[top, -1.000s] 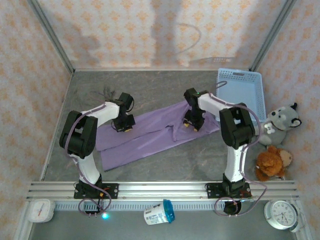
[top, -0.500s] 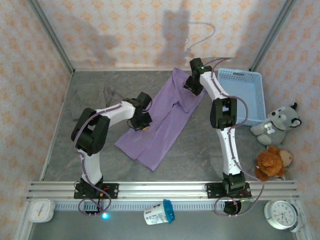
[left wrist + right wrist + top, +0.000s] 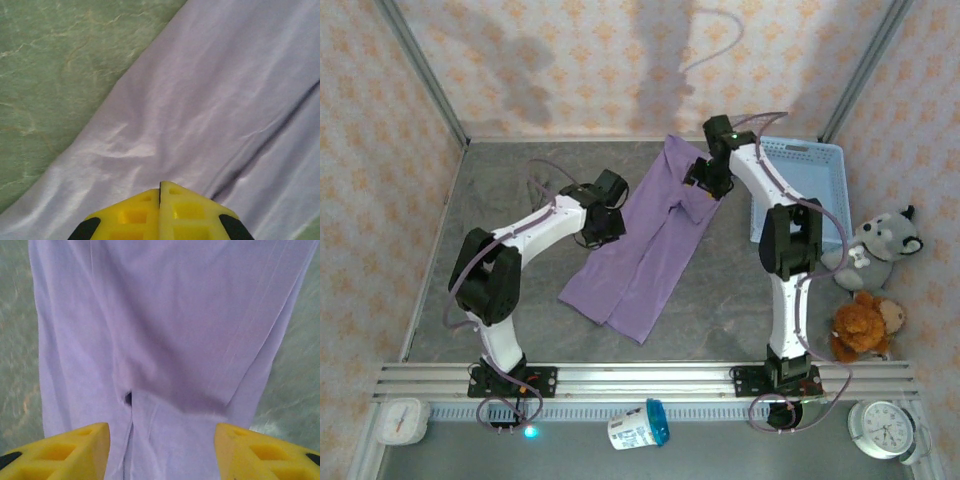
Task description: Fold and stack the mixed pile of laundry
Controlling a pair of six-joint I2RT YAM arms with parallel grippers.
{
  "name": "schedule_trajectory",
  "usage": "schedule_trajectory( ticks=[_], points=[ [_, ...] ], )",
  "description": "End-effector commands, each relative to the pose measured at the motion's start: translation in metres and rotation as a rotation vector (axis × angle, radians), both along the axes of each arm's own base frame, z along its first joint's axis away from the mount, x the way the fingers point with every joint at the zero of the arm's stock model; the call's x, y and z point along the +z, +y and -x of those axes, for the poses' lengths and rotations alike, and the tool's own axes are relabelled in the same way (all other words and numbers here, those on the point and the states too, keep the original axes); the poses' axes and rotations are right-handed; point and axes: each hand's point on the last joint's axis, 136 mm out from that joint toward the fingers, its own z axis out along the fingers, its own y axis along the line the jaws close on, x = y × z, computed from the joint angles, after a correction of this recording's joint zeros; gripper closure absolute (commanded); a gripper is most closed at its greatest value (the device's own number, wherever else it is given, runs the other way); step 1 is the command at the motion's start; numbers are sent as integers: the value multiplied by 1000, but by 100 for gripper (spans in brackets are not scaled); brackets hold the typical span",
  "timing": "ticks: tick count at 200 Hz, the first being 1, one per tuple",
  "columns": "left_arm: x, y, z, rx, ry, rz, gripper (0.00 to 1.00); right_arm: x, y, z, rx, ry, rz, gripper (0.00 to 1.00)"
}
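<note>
A lavender-purple garment (image 3: 650, 240) lies spread on the grey table, running diagonally from the far middle down toward the near left. My left gripper (image 3: 605, 222) is at the cloth's left edge; in the left wrist view its yellow fingertips (image 3: 160, 184) are pressed together, shut, with the lavender garment (image 3: 210, 100) lying flat just beyond them and no fold visibly pinched. My right gripper (image 3: 705, 185) hovers over the garment's far end. In the right wrist view the right gripper (image 3: 162, 440) stands open, its fingers (image 3: 75, 447) wide apart over the lavender garment (image 3: 165, 330).
A light blue lattice basket (image 3: 810, 190) stands at the far right, close to the right arm. A grey plush wolf (image 3: 880, 245) and a brown teddy (image 3: 860, 325) sit against the right wall. A cup (image 3: 640, 425) lies beyond the near rail.
The garment has swung from lying crosswise to a diagonal. The right arm has reached to the far side and its jaws have widened. The left gripper has shifted right, still shut.
</note>
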Motion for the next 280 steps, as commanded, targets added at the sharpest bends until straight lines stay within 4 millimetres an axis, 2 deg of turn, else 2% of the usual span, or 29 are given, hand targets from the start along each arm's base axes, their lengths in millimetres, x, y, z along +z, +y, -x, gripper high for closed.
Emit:
schedule_trajectory(
  ticks=[1,15,41,44,56,80,102,122,126,158,185,199,214,221,244,253,267,280],
  points=[
    [-28,22,16,-63,75,-128,100,-17,16,18,0,31,-25,43],
    [-38,23,15,-72,82,-140,100,-32,22,22,-25,44,-37,43],
    [-54,21,13,-73,89,-134,100,-65,15,16,-103,56,12,43],
    [-65,21,15,-75,114,-142,100,-69,14,15,-111,59,18,43],
    [-79,18,20,-72,148,-126,100,-82,13,12,-133,74,32,43],
    [-94,15,40,-47,220,-94,100,-101,14,4,-144,86,64,43],
    [-100,3,63,21,268,14,100,-115,20,-5,-128,109,66,43],
    [-107,-13,77,70,301,106,100,-119,34,-17,-82,107,54,44],
    [-98,-18,77,71,283,129,100,-119,37,-19,-68,101,54,44],
    [-82,-47,78,67,250,189,100,-119,55,-36,-6,77,44,44],
    [-72,-52,70,76,217,195,100,-99,56,-50,-1,26,49,43],
    [-64,-55,63,49,196,196,100,-78,54,-54,3,-13,61,43],
    [-53,-48,57,9,177,148,96,-51,50,-53,6,-54,70,42],
    [-47,-43,54,-10,163,127,91,-40,47,-50,7,-71,74,42],
    [-25,-26,48,-51,114,91,56,-5,34,-29,-3,-115,93,36],
    [-16,-23,48,-75,101,87,47,7,27,-19,-13,-142,109,35],
    [-5,-21,52,-118,91,83,43,21,18,1,-20,-170,115,34],
    [1,-21,59,-138,91,101,41,24,11,25,-28,-169,108,34]
  ],
)
